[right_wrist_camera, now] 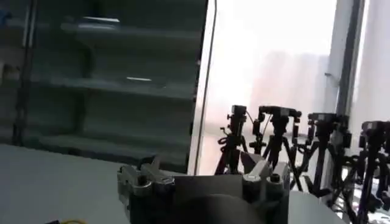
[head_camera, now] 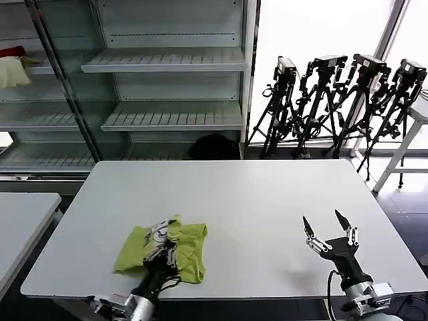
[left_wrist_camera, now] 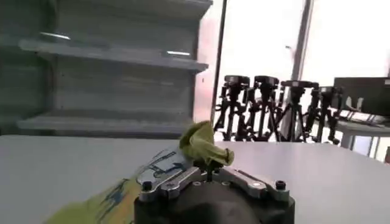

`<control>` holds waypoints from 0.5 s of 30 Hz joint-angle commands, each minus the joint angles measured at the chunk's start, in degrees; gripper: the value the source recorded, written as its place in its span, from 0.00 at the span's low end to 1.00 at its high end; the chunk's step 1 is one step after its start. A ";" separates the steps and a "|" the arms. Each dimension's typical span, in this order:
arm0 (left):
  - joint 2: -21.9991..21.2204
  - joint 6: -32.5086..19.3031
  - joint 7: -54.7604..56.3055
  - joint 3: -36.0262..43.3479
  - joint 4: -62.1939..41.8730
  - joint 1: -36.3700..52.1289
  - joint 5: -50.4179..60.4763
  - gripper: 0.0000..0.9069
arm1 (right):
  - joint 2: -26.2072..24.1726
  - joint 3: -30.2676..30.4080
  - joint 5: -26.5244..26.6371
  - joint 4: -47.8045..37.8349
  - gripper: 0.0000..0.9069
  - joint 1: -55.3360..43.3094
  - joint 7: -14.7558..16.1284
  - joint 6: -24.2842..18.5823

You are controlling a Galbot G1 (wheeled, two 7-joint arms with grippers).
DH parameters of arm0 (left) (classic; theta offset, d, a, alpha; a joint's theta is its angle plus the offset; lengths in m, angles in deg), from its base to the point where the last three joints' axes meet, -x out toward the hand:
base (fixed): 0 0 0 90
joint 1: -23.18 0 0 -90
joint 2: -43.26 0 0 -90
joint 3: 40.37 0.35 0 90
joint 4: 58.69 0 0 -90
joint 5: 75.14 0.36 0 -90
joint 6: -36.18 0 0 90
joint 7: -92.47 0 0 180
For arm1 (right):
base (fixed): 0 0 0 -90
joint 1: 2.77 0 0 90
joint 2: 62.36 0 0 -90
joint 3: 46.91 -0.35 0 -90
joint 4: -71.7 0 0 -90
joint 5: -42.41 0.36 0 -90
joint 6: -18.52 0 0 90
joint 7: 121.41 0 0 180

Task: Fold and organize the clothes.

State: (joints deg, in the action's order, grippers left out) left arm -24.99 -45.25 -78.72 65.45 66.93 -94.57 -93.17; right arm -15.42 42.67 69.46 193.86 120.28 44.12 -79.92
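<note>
The left gripper [head_camera: 162, 249] is clamped on a bunched fold of the lime yellow-green cotton T-shirt [head_camera: 190, 249], which lies crumpled around it at the white table's [head_camera: 254, 200] near edge. Well off to its right, the right gripper [head_camera: 328, 231] hovers with fingers spread, holding nothing.

A lime yellow-green T-shirt [head_camera: 184, 251] with a white-and-dark print lies on the plain white table [head_camera: 254, 200].

We note a white tabletop [head_camera: 254, 200]. Directly on it, near the front edge on the left side, lies one crumpled yellow-green T-shirt [head_camera: 190, 251].
</note>
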 commanded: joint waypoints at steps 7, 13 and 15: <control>-1.66 1.37 0.99 5.80 -6.11 7.36 3.19 0.08 | 0.64 0.43 -0.71 0.25 1.00 0.36 -0.03 -0.11; -0.52 1.54 0.17 5.26 -7.88 7.99 3.30 0.41 | 0.51 0.11 -0.61 0.39 1.00 0.56 0.04 -0.37; -0.31 1.21 -0.93 5.13 -7.97 7.60 3.65 0.94 | 0.65 0.25 -0.67 0.29 1.00 0.57 0.05 -0.45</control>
State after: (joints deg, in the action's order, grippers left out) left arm -25.37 -44.06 -78.48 69.28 61.28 -88.68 -90.58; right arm -14.87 42.87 68.87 194.16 120.85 44.18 -80.33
